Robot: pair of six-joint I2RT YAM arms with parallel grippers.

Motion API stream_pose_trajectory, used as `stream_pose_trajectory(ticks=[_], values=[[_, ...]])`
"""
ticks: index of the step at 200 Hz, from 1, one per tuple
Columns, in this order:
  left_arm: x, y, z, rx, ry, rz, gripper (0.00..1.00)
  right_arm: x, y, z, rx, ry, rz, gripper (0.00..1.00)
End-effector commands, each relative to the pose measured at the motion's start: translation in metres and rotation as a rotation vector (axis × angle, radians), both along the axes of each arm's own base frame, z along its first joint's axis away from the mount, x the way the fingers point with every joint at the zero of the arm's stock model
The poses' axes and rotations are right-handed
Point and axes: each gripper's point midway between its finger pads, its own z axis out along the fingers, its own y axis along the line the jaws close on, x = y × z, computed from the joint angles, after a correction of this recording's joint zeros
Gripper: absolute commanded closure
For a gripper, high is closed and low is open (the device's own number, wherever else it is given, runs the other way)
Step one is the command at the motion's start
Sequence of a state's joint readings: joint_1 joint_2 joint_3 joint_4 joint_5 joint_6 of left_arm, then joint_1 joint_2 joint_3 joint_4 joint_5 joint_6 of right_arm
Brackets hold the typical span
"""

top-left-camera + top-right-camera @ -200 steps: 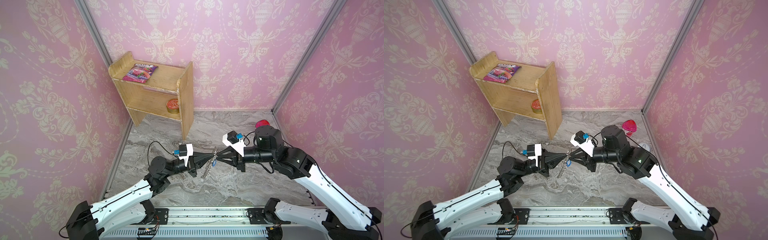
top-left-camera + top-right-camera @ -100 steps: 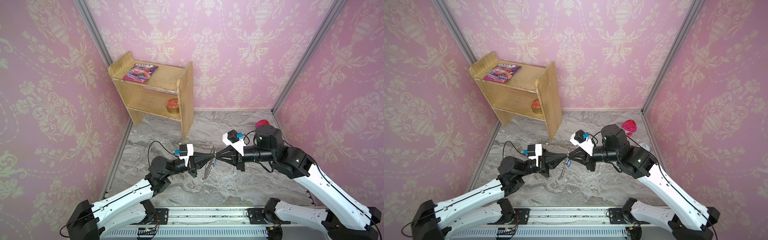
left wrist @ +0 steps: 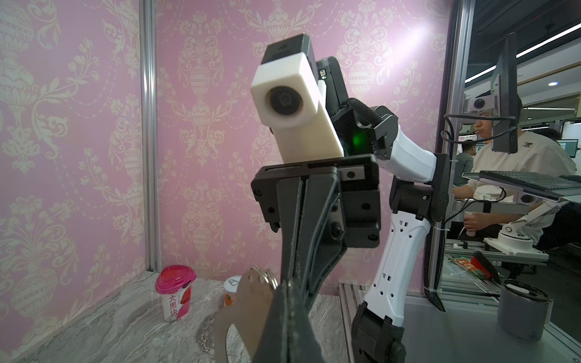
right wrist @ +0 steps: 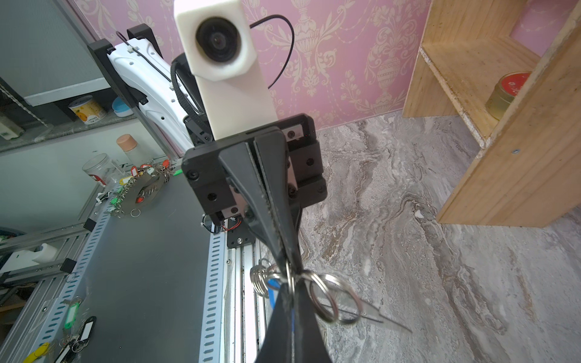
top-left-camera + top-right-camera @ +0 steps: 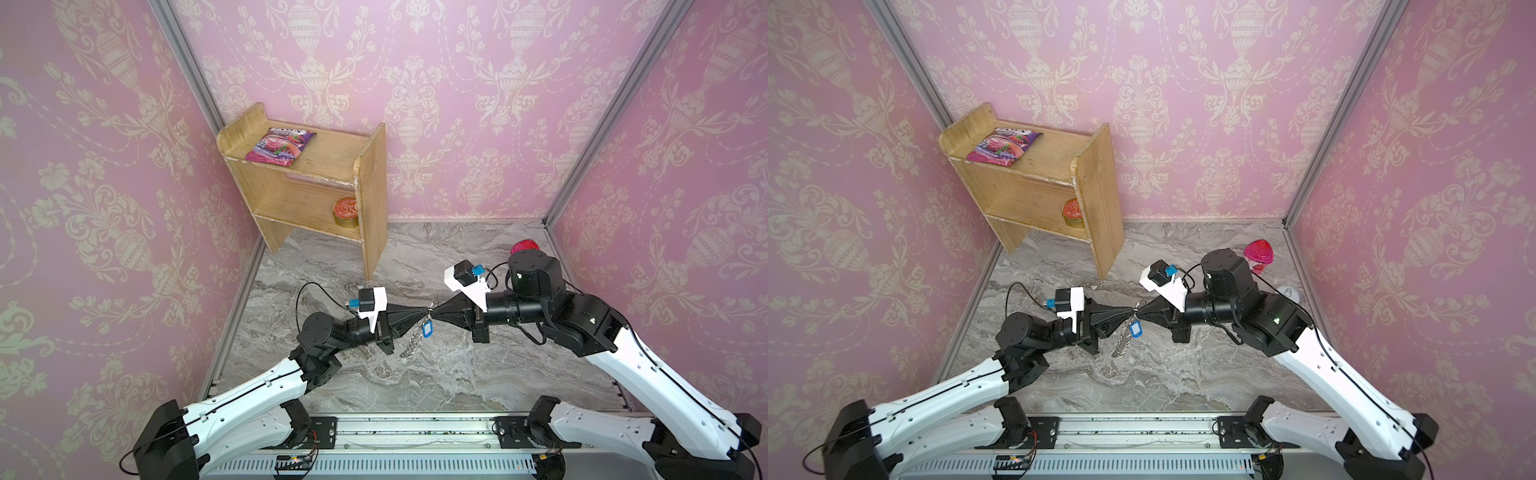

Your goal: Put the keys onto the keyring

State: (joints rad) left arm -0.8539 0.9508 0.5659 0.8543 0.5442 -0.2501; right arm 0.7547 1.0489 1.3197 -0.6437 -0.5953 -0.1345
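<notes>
Top views, taken from the left: the left gripper (image 5: 423,309) is clenched on the upper edge of the keyring (image 5: 410,345), which hangs edge-on below its tip, clear of the table (image 5: 415,386). That grip and that pose look no different from a second ago. In the middle, the keys (image 5: 427,329) dangle with their blue tag just under the spot where the two tips meet, close beside the keyring's upper edge; whether they touch it I cannot tell. The change is on the right. The right gripper (image 5: 439,314) had its jaws a little apart a second ago and has now pinched them fully together, tip to tip with the left one. In the right wrist view its fingers (image 4: 279,320) nip metal where several rings (image 4: 330,300) cross, with a sliver of blue behind. I judge this to be the keys' own ring, though the loops are too tangled to be sure. For the task, both parts now seem firmly held in the air. The keys' ring can be worked onto one of the keyring's rings, and whether it is already threaded cannot be seen.
</notes>
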Motion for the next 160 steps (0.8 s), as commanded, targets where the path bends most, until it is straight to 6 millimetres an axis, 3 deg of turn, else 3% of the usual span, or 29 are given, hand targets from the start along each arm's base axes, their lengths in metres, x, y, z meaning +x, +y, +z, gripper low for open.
stream_pose_trajectory(ticks=[1,6,27,42,99,125,160], values=[[-0.002,0.002,0.003,0.002,-0.007,0.003,1.00,-0.002,-0.004,-0.008,-0.059,0.021,0.003,1.00],[-0.001,0.002,-0.001,0.020,0.001,0.007,0.98,-0.001,-0.005,-0.011,-0.081,0.022,-0.005,1.00],[0.003,0.003,-0.016,0.107,0.035,0.045,0.69,0.004,-0.015,-0.020,-0.189,0.030,-0.042,1.00],[0.004,0.007,-0.024,0.166,0.046,0.078,0.60,0.006,-0.022,-0.029,-0.264,0.043,-0.063,1.00],[-0.007,0.008,-0.049,0.365,0.088,0.035,0.61,0.011,-0.027,-0.068,-0.543,0.045,-0.069,1.00],[-0.008,0.002,-0.064,0.417,0.111,-0.005,0.63,0.012,-0.022,-0.065,-0.563,0.033,-0.048,1.00],[-0.006,0.001,-0.067,0.419,0.098,0.006,0.65,0.009,-0.015,-0.065,-0.567,0.043,-0.016,1.00]])
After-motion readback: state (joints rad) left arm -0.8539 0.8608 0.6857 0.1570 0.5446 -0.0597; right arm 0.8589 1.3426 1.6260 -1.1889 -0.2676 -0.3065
